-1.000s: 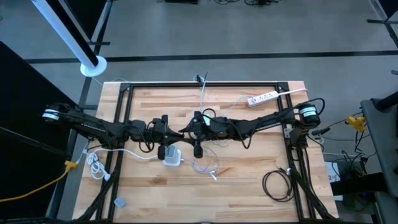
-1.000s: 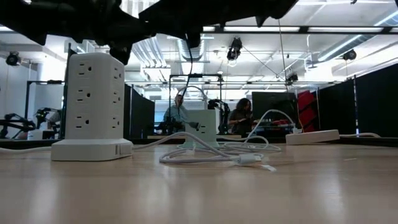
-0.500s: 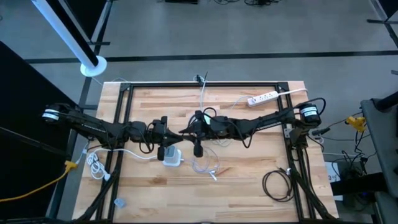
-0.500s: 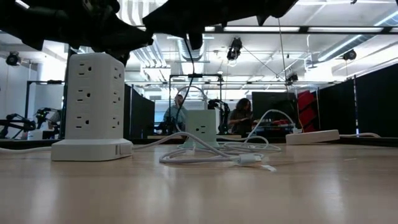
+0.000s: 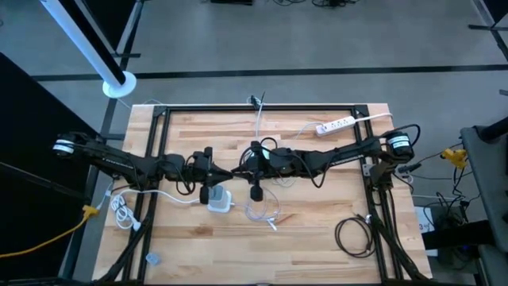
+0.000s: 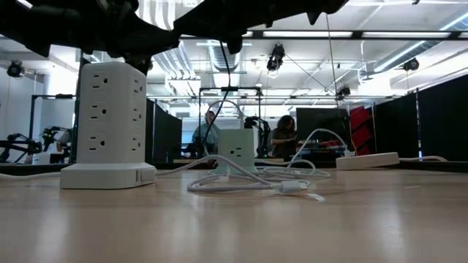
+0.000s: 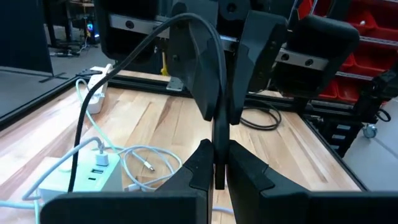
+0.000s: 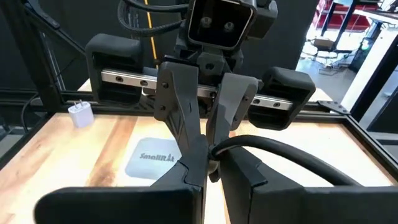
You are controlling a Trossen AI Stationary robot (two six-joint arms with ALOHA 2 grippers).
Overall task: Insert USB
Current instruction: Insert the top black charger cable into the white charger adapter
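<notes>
- Two grippers now meet nose to nose above the middle of the counter, and both are clamped on the same black cable.
- The right gripper was part open a second ago. It has since drawn its fingers fully together on the cable, right against the tips of the left gripper, which has stayed pinched narrow on it all the while.
- We judge this to be a handover or re-grip. With both ends of the short stretch held, the plug can be turned or steadied before it goes to a port.
- The cable is thick, dark and glossy. It arches up in a stiff loop from the pinch point and hangs down toward the small charging block.
- We cannot see the plug itself, as the closed fingers hide it.
- The cable hangs clear of the counter, above and near the white power tower.
- A white charging block with small ports on top lies below, with a loose white lead coiled beside it. We cannot tell yet which port is meant.
</notes>
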